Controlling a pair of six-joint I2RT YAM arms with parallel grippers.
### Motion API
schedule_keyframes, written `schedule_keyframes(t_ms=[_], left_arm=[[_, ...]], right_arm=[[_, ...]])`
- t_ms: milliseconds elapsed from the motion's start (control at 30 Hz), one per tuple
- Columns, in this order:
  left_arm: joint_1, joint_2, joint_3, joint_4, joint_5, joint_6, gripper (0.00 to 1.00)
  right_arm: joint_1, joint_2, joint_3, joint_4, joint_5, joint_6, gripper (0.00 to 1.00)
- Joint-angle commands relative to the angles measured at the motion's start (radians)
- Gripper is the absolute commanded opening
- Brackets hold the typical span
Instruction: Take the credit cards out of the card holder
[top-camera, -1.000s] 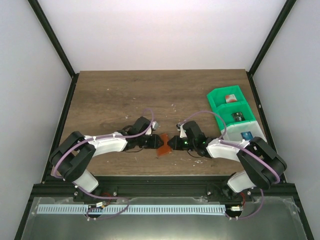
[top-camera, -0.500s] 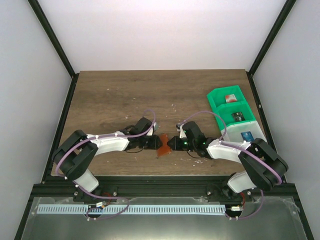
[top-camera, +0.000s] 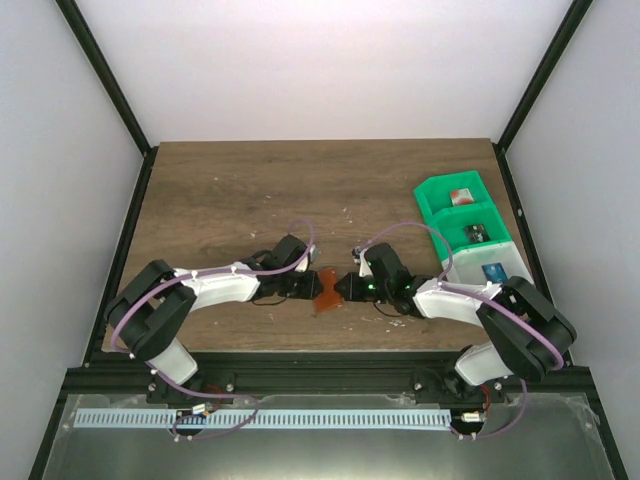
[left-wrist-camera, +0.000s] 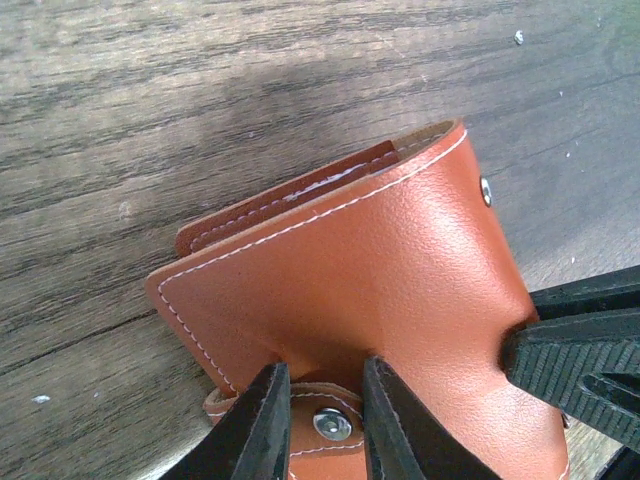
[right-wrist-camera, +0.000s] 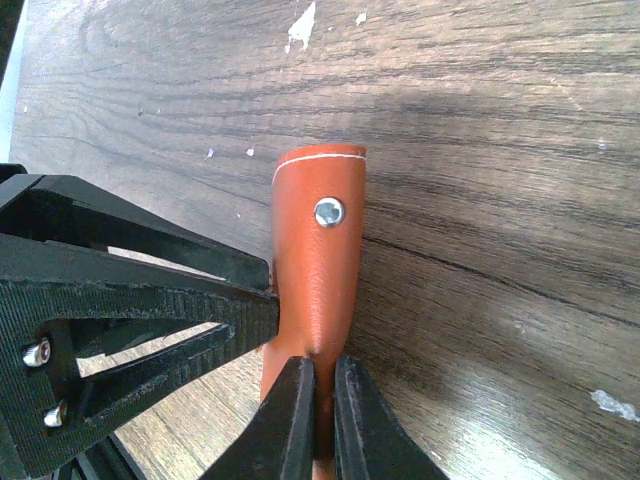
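The reddish-brown card holder (top-camera: 327, 290) stands on edge, folded, between both grippers near the table's front middle. My left gripper (left-wrist-camera: 322, 368) is closing on its lower edge, with the snap tab (left-wrist-camera: 331, 425) between the fingers. My right gripper (right-wrist-camera: 322, 365) is shut on the holder's other edge (right-wrist-camera: 318, 260); its fingers (left-wrist-camera: 580, 365) show at the right of the left wrist view. No card shows in the holder. A reddish-and-white card (top-camera: 461, 195), a dark card (top-camera: 475, 234) and a blue card (top-camera: 492, 271) lie in bins on the right.
Two green bins (top-camera: 440, 190) and a white bin (top-camera: 512, 262) stand in a row at the right edge of the wooden table (top-camera: 230, 200). Black frame posts rise at the back corners. The left gripper's body (right-wrist-camera: 110, 300) fills the left of the right wrist view.
The left arm has edged slightly right toward the holder. The holder and the right arm have stayed nearly in place.
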Motion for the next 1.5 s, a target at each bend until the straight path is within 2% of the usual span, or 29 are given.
schedule_keyframes(t_ms=[0,333,633,833,1067,1233,1367,1467], left_arm=[[-0.002,0.022,0.012,-0.069,-0.047,0.028,0.22],[-0.003,-0.011,0.014,-0.093,-0.073,0.039,0.00],[-0.003,-0.063,-0.005,-0.077,-0.053,0.024,0.00],[0.003,-0.106,-0.059,-0.004,0.026,-0.010,0.00],[0.022,-0.153,-0.076,0.022,0.056,-0.035,0.00],[0.045,-0.165,-0.092,0.037,0.078,-0.047,0.00],[0.091,-0.201,-0.152,0.118,0.172,-0.092,0.00],[0.098,-0.218,-0.168,0.135,0.191,-0.103,0.00]], right_arm=[[0.007,-0.020,-0.007,0.014,0.025,0.002,0.01],[0.007,-0.019,-0.020,0.015,0.044,0.001,0.01],[0.007,-0.011,-0.035,0.007,0.063,-0.002,0.01],[0.007,-0.028,-0.014,-0.074,0.104,-0.023,0.24],[0.031,-0.072,0.060,-0.226,0.175,-0.048,0.37],[0.131,-0.035,0.155,-0.342,0.301,-0.054,0.55],[0.177,0.010,0.205,-0.374,0.360,-0.061,0.62],[0.209,0.036,0.236,-0.383,0.372,-0.073,0.69]])
